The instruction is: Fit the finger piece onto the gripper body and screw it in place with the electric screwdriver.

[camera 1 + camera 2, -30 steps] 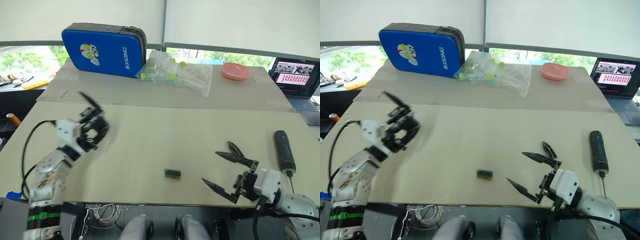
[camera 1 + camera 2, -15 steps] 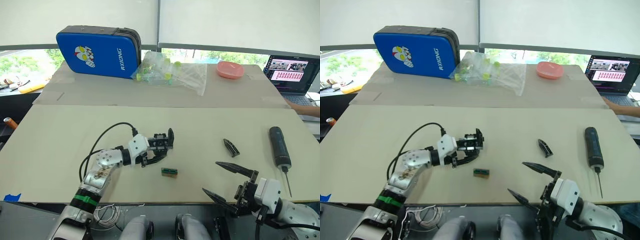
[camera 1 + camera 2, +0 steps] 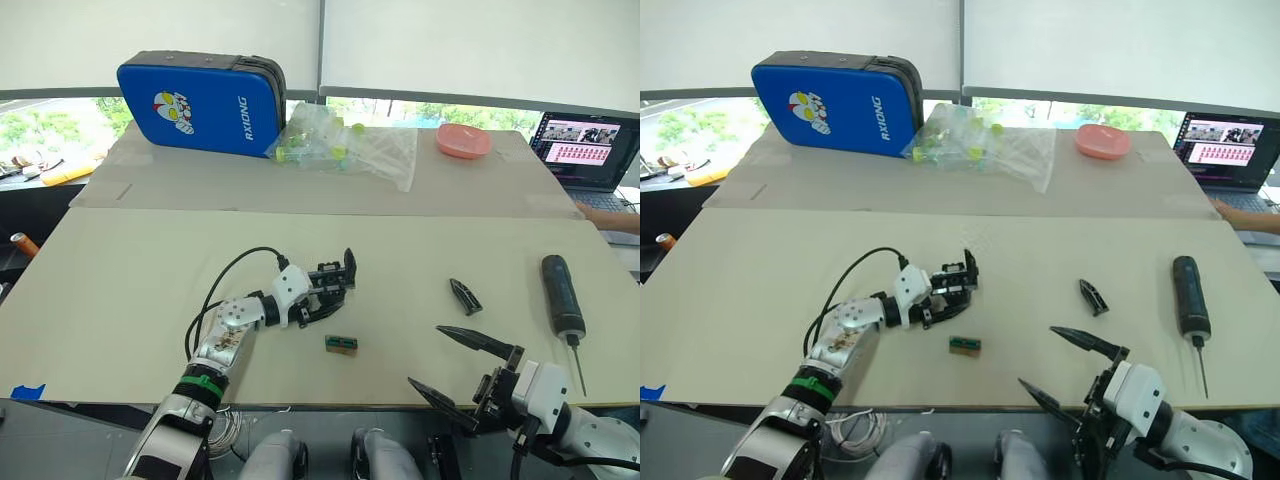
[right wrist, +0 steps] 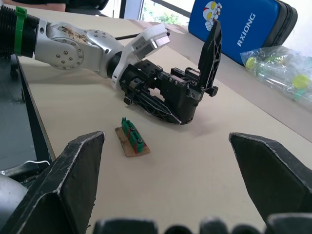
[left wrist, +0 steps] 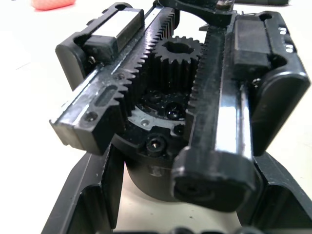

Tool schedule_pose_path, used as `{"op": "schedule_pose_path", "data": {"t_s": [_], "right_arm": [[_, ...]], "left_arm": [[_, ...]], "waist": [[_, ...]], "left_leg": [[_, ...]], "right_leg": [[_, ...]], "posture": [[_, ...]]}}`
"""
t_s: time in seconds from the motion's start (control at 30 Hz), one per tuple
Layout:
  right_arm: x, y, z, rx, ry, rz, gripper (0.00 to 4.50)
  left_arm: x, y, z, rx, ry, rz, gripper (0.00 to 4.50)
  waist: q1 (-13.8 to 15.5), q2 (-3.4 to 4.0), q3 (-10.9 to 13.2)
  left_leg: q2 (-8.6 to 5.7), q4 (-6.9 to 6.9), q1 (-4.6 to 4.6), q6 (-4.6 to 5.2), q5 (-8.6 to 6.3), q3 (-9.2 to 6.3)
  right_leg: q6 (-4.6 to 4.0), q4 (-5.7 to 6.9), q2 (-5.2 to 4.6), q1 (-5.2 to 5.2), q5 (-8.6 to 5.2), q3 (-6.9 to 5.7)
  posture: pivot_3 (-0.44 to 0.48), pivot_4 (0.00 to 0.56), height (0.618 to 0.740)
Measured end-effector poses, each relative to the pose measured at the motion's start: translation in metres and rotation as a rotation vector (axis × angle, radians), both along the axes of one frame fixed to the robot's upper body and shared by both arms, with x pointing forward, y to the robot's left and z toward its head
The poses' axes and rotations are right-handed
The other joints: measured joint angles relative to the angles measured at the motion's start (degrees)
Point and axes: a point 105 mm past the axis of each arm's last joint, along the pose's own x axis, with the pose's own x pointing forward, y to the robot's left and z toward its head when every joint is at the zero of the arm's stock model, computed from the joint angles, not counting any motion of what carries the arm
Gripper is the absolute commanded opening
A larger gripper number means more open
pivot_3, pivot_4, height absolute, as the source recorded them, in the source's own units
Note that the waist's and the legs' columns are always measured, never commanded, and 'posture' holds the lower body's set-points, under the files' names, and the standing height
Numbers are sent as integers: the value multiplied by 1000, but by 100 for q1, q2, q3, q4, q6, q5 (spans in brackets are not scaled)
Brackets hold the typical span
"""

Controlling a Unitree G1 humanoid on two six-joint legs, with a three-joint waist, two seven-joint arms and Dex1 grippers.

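1. Head views: the left gripper is clamped on the gripper body at mid-table, its finger upright; the finger piece lies apart to the right; the electric screwdriver lies further right, untouched; the right gripper hovers at the near edge, fingers spread.
2. Left wrist view: racks and gear of the gripper body sit between the fingers.
3. Right wrist view: a green terminal block lies just beside the gripper body.

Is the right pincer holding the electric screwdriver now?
No, the right pincer is open and holds nothing, while the electric screwdriver lies apart on the table.

White-cased arms w/ black cable, green band on left forearm, black two-finger left claw.
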Motion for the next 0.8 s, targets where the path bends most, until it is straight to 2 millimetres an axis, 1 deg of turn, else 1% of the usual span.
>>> {"op": "schedule_pose_path", "data": {"t_s": [0.27,0.43,0.5,0.53,0.57,0.6,0.8], "right_arm": [[6,-10,8,-43,-25,-23,4500],[9,-11,11,-51,-29,-24,4500],[10,-11,12,-52,-27,-26,4500],[11,-11,11,-52,-24,-27,4500],[11,-12,11,-52,-21,-28,4500],[11,-12,11,-52,-20,-28,4500],[13,-10,14,-52,-34,-22,4500]], "left_arm": [[3,3,-4,12,13,2,2353],[4,3,-5,21,31,-10,2353],[4,3,-5,27,41,-17,3376],[4,4,-5,31,44,-20,3738],[4,5,-5,33,45,-21,4218],[4,5,-5,36,47,-22,4458],[5,10,-6,50,57,-27,4458]], "waist": [[-31,17,-10],[-30,33,-19],[-32,35,-21],[-36,35,-21],[-39,35,-21],[-42,35,-21],[-48,36,-21]], "left_leg": [[1,19,11,7,-2,0],[3,19,17,7,-1,0],[3,19,17,7,-1,0],[3,19,17,7,-1,0],[3,18,17,7,-1,0],[3,18,16,7,-1,0],[4,17,16,7,-1,0]], "right_leg": [[25,-2,-2,18,15,2],[26,0,-2,23,16,1],[26,0,-2,23,16,1],[26,0,-2,22,16,1],[26,0,-2,22,16,1],[26,0,-2,21,16,1],[25,-1,-2,20,15,1]], "posture": [[0,150,740],[0,150,740],[0,150,740],[0,150,740],[0,150,740],[0,150,740],[0,150,740]]}}
